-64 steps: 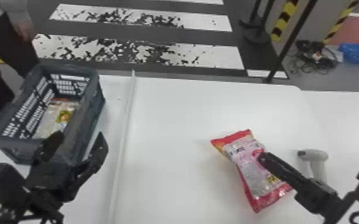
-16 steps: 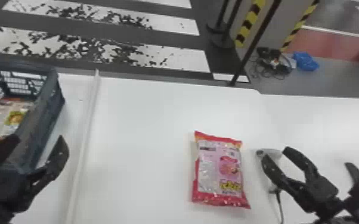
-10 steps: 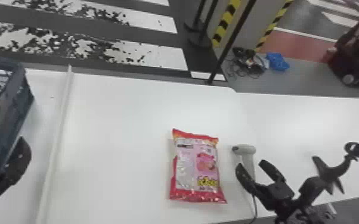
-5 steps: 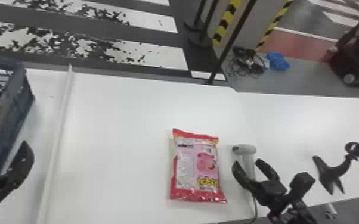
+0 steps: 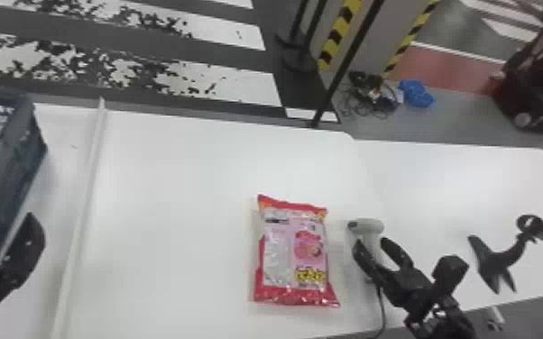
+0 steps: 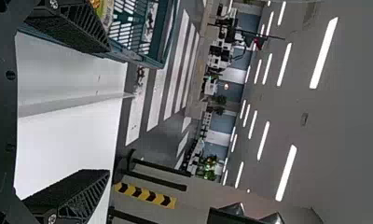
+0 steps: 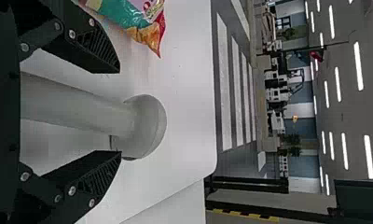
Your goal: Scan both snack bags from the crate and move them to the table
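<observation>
Snack bag (image 5: 291, 252) lies near the front edge of the worktop (image 5: 171, 216); right gripper (image 5: 371, 242) open around the scanner (image 5: 367, 225), left gripper (image 5: 27, 245) open beside the crate (image 5: 11, 167).

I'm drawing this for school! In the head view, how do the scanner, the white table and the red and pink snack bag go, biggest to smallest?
1. White table, easily the largest.
2. Snack bag.
3. Scanner, smallest, though the right fingers partly hide it.

right pincer (image 5: 371, 243) shifted from snack bag (image 5: 291, 252), now astride scanner (image 5: 368, 226)
</observation>
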Robot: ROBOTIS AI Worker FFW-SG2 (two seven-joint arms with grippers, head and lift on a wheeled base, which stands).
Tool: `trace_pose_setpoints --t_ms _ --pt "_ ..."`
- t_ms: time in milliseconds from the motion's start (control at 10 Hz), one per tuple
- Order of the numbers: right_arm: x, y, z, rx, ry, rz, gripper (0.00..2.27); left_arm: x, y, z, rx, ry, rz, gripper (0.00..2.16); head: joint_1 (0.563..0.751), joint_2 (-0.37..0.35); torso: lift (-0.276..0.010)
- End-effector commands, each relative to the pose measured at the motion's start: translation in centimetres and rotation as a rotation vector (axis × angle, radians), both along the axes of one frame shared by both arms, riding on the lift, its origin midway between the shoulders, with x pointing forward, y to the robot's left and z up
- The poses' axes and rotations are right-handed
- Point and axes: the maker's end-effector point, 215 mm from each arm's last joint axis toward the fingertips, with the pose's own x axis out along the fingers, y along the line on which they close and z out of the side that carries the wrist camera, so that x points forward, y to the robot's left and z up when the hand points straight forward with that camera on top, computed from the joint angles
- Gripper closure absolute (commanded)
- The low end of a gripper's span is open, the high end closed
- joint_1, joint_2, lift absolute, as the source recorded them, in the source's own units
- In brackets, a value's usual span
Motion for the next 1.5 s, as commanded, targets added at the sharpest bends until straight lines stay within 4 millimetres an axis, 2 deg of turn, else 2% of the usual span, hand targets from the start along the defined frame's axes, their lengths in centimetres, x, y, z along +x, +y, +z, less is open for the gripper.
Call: trace_pose_setpoints --t_ms 0,400,500,600,800,900,1000,1200,1400 --pt "-0.3 0.0 -1.4 0.027 0.047 -0.007 2.25 -0.1 0.0 0.1 -0.002 -0.005 0.002 0.07 0.695 -0.350 -0.087" --pt "-1.2 -0.3 -1.1 0.057 0.022 -0.039 2.25 -0.3 -0.2 0.2 -0.007 -0.012 0.002 0.07 0.695 -0.350 -0.087" --pt "-1.6 -0.6 -0.3 0.062 -0.002 -0.064 2.25 -0.3 -0.2 0.3 -0.008 -0.013 -0.001 0.07 0.695 -0.350 -0.087" --pt "-2.1 -0.2 1.3 0.072 -0.036 -0.082 2.25 -0.3 -0.3 0.3 -0.010 -0.013 -0.002 0.07 0.695 -0.350 -0.087" --pt "-4.2 2.7 4.0 0.164 -0.062 -0.117 2.25 -0.2 -0.7 0.2 -0.012 -0.011 -0.008 0.07 0.695 -0.350 -0.087" --pt "-4.8 4.5 4.8 0.196 -0.065 -0.109 2.25 -0.3 -0.8 0.1 -0.013 -0.009 -0.011 0.07 0.695 -0.350 -0.087" --pt "-4.8 5.5 6.3 0.189 -0.082 -0.083 2.25 -0.2 -1.2 -0.1 -0.016 -0.006 -0.015 0.07 0.695 -0.350 -0.087" --pt "-4.5 7.7 6.8 0.195 -0.079 -0.059 2.25 -0.2 -1.6 -0.4 -0.016 -0.001 -0.025 0.07 0.695 -0.350 -0.087" --pt "-3.9 12.3 6.2 0.193 -0.060 0.001 2.25 -0.1 -1.7 -0.7 -0.015 0.003 -0.030 0.07 0.695 -0.319 -0.087"
